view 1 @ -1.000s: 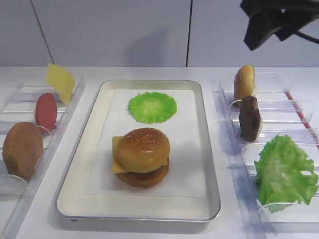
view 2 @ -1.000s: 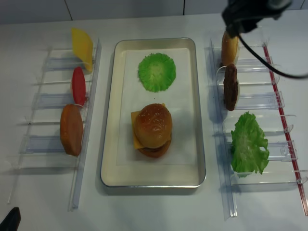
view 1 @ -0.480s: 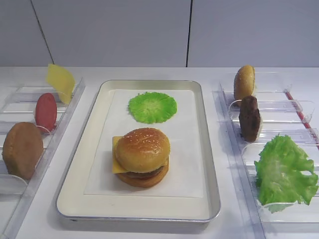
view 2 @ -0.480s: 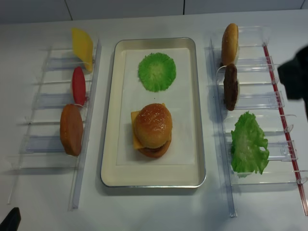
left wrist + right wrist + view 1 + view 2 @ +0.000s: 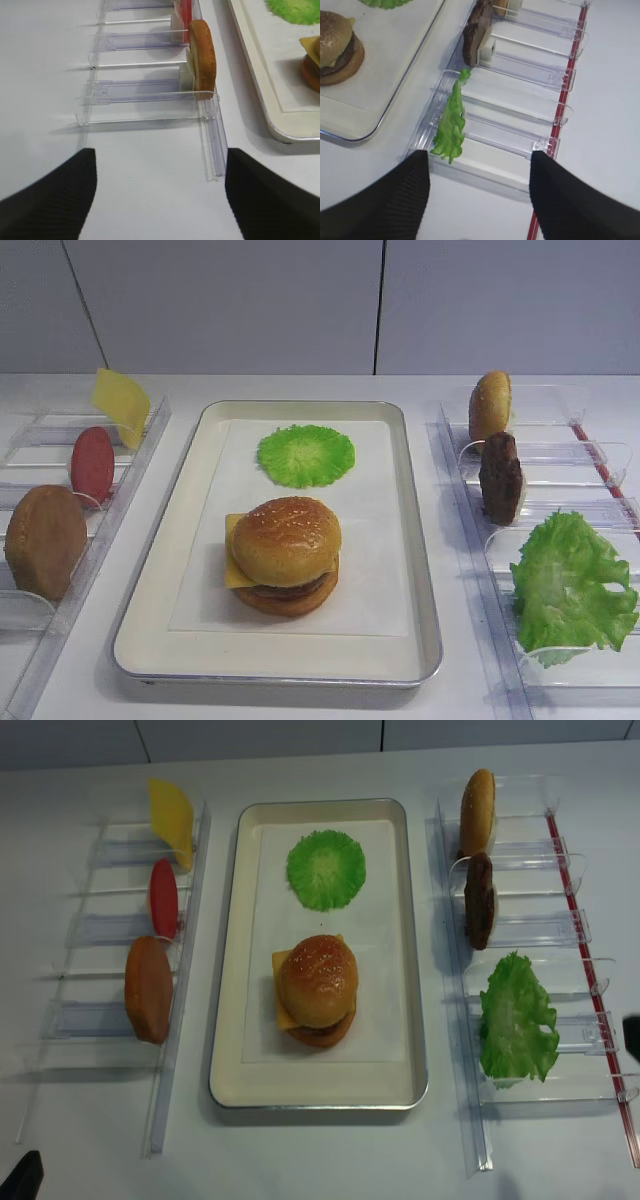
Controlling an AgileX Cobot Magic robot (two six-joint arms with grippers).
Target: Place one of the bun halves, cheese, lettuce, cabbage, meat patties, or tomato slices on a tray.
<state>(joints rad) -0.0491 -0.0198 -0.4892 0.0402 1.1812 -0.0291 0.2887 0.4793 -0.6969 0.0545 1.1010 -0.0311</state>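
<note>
Your count: one cabbage [image 5: 305,455] on the tray [image 5: 150,635], one lettuce [image 5: 451,124] just ahead of the right end effector [image 5: 479,192], fingers parted, empty.

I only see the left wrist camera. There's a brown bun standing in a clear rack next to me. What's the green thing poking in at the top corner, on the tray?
Observer: That's the cabbage, a whole round ruffled disc lying flat on the tray.
Operator: And the stuff under it, at my right edge?
Observer: A stacked burger: a sesame top bun sits over a cheese slice.
Operator: Is there anything past the tray?
Observer: Yes, a right rack holds a bun half, a meat patty and lettuce, all standing up.
</note>
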